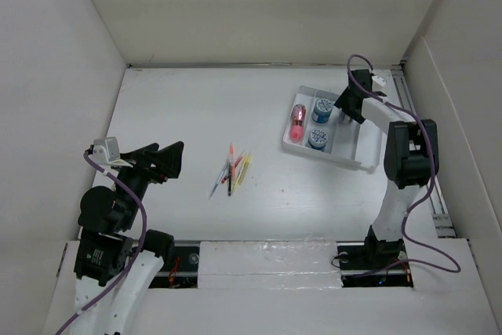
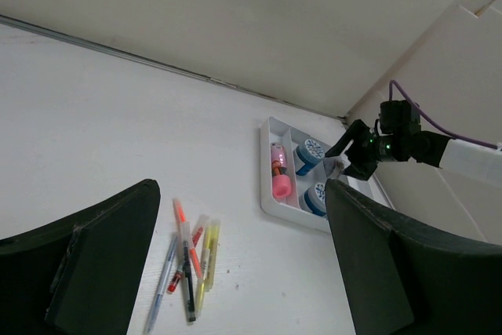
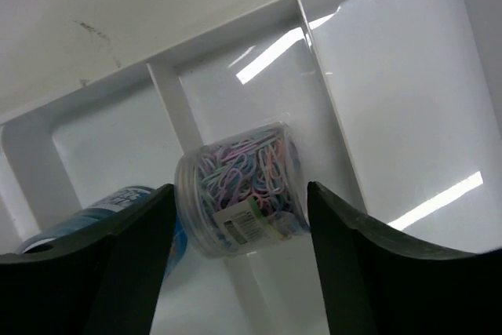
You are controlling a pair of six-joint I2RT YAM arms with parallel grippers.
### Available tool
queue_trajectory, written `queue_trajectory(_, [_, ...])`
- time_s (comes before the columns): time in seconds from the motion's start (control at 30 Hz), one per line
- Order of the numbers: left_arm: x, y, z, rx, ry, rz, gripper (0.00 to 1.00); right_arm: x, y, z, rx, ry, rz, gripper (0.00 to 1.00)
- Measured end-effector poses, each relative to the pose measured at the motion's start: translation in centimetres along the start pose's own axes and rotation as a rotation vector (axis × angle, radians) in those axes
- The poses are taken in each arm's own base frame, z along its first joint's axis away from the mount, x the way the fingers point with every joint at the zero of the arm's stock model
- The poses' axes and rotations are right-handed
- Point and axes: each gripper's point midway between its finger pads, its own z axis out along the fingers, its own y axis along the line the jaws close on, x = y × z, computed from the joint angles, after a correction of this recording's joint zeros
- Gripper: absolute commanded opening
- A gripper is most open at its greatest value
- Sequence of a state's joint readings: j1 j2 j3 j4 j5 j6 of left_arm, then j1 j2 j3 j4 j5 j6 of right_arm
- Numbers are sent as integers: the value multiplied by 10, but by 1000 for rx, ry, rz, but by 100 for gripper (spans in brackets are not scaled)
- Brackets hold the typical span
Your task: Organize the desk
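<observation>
While the right gripper point(image 1: 349, 111) hangs over the tray point(image 1: 325, 157) near the desk's point(image 1: 172, 107) back right corner, its jaws flank 1 clear jar of paper clips point(image 3: 239, 194); clamped or not, I cannot tell. Stowing seems underway. Next, the left gripper point(image 1: 174, 161), jaws wide apart near the front left corner, should reach about 6 pens point(image 1: 233, 170) mid-desk. Trayed: 2 blue-lidded tubs point(image 1: 321, 109), 1 pink item point(image 1: 297, 121).

The left arm point(image 1: 118, 209) sits folded at the lower left of the top view, elbow bent, forearm lying low and aimed right; its claw point(image 1: 177, 161) is spread wide; the right arm point(image 1: 408, 154) rises from the lower right and reaches to the upper right, wrist tipped down; its claw point(image 1: 343, 113) has its fingers point(image 3: 118, 256) apart, grip unclear.
</observation>
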State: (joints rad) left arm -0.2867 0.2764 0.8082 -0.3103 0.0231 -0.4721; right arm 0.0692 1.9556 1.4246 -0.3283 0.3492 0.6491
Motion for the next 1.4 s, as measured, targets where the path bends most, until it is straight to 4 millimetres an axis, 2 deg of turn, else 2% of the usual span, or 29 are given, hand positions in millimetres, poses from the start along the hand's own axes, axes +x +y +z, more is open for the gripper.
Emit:
queue_trajectory(0.03, [0, 0, 0, 0, 0, 0, 82, 1, -3, 1, 7, 8, -1, 64])
queue_trajectory(0.07, [0, 0, 0, 0, 0, 0, 82, 2, -5, 2, 9, 13, 3, 49])
queue_trajectory(0.13, [0, 0, 0, 0, 0, 0, 83, 0, -7, 3, 10, 14, 9, 36])
queue_trajectory(0.17, [0, 0, 0, 0, 0, 0, 82, -1, -8, 4, 8, 14, 20, 32])
queue_trajectory(0.27, [0, 0, 0, 1, 1, 0, 82, -1, -10, 2, -11, 14, 43, 27])
queue_trajectory(0.33, [0, 0, 0, 2, 1, 0, 82, 6, -16, -9, -59, 45, 80, 24])
queue_trajectory(0.5, [0, 0, 0, 3, 1, 0, 82, 12, -16, -26, -226, 115, 197, 25])
queue_trajectory(0.6, [0, 0, 0, 2, 1, 0, 82, 7, -11, -31, -333, 141, 270, 24])
queue_trajectory(0.83, [0, 0, 0, 2, 1, 0, 82, 0, 24, -43, -582, 206, 356, 27])
queue_trajectory(1.17, [0, 0, 0, 2, 1, 0, 82, -4, 11, -22, -513, 198, 416, 41])
queue_trajectory(1.2, [0, 0, 0, 2, 1, 0, 82, -5, 7, -20, -498, 194, 420, 44])
queue_trajectory(1.23, [0, 0, 0, 2, 1, 0, 82, -4, 5, -18, -483, 193, 422, 52])
queue_trajectory(1.27, [0, 0, 0, 2, 1, 1, 82, -3, 1, -16, -466, 192, 423, 53])
queue_trajectory(1.33, [0, 0, 0, 2, 1, 1, 83, -2, -5, -13, -436, 193, 429, 66])
queue_trajectory(1.4, [0, 0, 0, 3, 1, 1, 83, -2, -12, -10, -408, 186, 430, 69])
